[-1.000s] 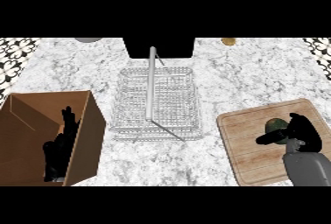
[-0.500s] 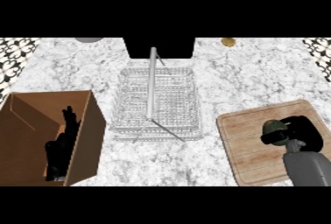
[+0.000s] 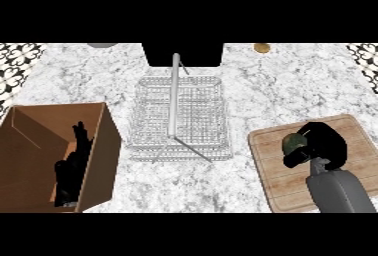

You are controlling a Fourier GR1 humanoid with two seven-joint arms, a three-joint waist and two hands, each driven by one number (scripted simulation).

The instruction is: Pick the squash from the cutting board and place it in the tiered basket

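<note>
Squash: a dark green squash [image 3: 293, 141] lies on the wooden cutting board [image 3: 272, 176], in the board's upper middle part, towards its 12 o'clock edge.
Squash to hand: it sits at the 9 o'clock side of the right hand [image 3: 326, 145], touching it. Its left half shows and the rest is hidden behind the black palm.
Right hand: clamped on the squash. The fingers [image 3: 314, 128] arch over it at its 1 o'clock, and the thumb [image 3: 297, 160] closes in beneath it at its 6 o'clock.
Right forearm: the grey forearm [image 3: 338, 192] comes up from the view's 5 o'clock edge and lies over the board's lower right part.
Cutting board: at 4 o'clock from the view's centre, flat on the marble counter [image 3: 284, 90] and slightly turned. It is well apart from the basket.
Tiered basket: the wire tiered basket [image 3: 201, 97] stands at the centre, at 10 o'clock from the squash. Its tall handle [image 3: 174, 95] runs from 12 to 6 o'clock along the middle. No squash lies in it.
Left hand: the left hand [image 3: 72, 172] rests inside the open cardboard box [image 3: 29, 145] at the view's 8 o'clock, fingers straight and pointing to 12 o'clock, holding nothing.
Far edge: a black block [image 3: 182, 54] stands just past the basket at 12 o'clock. A small brown round thing [image 3: 261, 48] lies at 1 o'clock.
</note>
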